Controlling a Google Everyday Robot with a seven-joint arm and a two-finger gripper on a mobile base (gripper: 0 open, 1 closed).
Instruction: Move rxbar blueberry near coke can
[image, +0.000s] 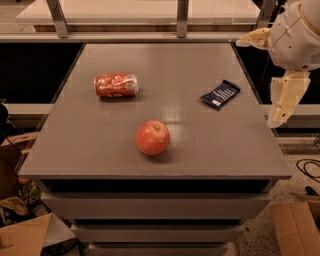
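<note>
Snack bar (220, 94) lies flat on the tabletop (100, 150), behind and right of the apple (153, 137). The soda can (116, 84) lies on its side, behind and left of the apple. The gripper (256, 84) hangs far right of the apple, spread wide and empty.

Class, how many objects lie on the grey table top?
3: the coke can back left, the rxbar blueberry back right, the apple front centre. None seem hidden. The hand hangs beyond the right edge of the table.
</note>
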